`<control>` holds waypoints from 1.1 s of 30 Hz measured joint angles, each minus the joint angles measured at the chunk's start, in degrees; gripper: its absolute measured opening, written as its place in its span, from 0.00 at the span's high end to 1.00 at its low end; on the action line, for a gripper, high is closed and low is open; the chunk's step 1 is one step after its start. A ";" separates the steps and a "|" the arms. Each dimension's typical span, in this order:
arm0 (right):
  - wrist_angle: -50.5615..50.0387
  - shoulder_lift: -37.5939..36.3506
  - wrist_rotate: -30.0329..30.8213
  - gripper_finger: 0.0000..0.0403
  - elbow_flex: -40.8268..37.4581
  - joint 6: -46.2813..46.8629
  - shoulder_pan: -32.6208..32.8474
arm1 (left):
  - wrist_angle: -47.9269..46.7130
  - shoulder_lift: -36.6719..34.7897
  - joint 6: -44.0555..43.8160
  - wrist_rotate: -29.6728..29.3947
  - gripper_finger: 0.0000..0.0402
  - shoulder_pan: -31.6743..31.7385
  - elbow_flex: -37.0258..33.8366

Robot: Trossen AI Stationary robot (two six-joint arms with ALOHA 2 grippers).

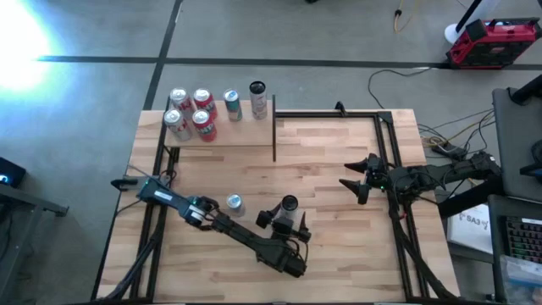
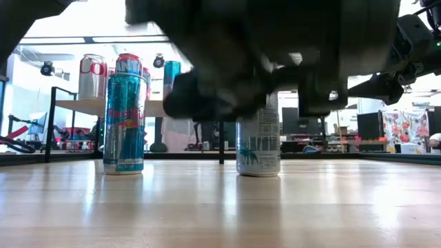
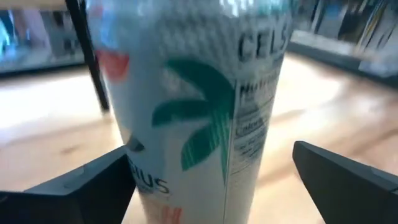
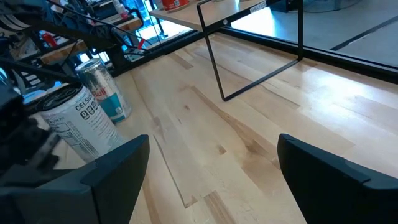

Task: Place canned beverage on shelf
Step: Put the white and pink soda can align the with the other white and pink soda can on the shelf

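A white can with a green palm print (image 3: 205, 112) stands upright on the striped tabletop (image 1: 339, 254), near the middle front (image 1: 290, 204). My left gripper (image 3: 214, 186) is open, one finger on each side of this can, coming from the near side (image 1: 288, 213). A blue can (image 1: 235, 203) stands on the table just left of it (image 2: 125, 124). The shelf (image 1: 246, 134), a pale board in a thin black frame, sits at the far left and carries several cans on their bases. My right gripper (image 1: 360, 180) waits open at the table's right, nothing between its fingers (image 4: 211, 180). My left gripper brackets the white can's upper body level from the near side. One finger (image 3: 93, 186) lies right against the can's side; I cannot tell whether it touches. The other finger (image 3: 336, 180) stands clear of it. The can rests upright on its base on the table.
The shelf's black frame post (image 1: 274, 135) stands between the shelf and the table's middle. Black rails (image 1: 391, 161) run along the table's sides. Bare wood lies between the two standing cans and the shelf. Cables and a red case (image 1: 491, 42) lie on the floor beyond.
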 joint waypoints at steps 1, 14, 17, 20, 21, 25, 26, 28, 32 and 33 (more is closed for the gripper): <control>0.01 0.00 0.00 0.17 0.00 0.01 -0.01 | -2.78 -0.02 -0.18 3.21 0.02 0.02 2.16; -0.03 0.00 0.00 0.17 0.00 0.01 0.00 | -18.20 -6.72 -3.76 29.44 0.04 0.66 11.81; -0.01 0.00 0.00 0.17 0.00 0.00 0.00 | -17.41 -8.38 -1.13 32.49 0.04 0.82 11.59; 0.01 0.04 0.00 0.17 0.00 -0.01 -0.01 | -16.69 -9.49 2.50 36.47 0.04 1.12 11.54; -0.03 0.04 0.00 0.17 0.00 0.01 -0.01 | -16.45 -9.86 3.66 37.91 0.04 1.35 11.61; -0.01 0.02 0.00 0.17 0.00 0.00 0.00 | -16.33 -11.76 7.36 43.44 0.04 2.29 11.67; -0.01 0.02 0.00 0.17 0.00 0.00 0.00 | -16.39 -12.20 8.04 44.58 0.04 2.54 11.67; 0.03 0.02 0.02 0.17 0.00 0.01 0.00 | -16.27 -12.99 9.54 46.67 0.04 3.09 11.67; -0.01 0.04 0.00 0.17 0.00 0.01 0.01 | -16.17 -14.60 13.39 49.57 0.04 4.22 11.67; 0.01 0.02 0.00 0.17 0.00 0.01 -0.01 | -16.19 -15.07 14.39 50.12 0.04 4.56 11.67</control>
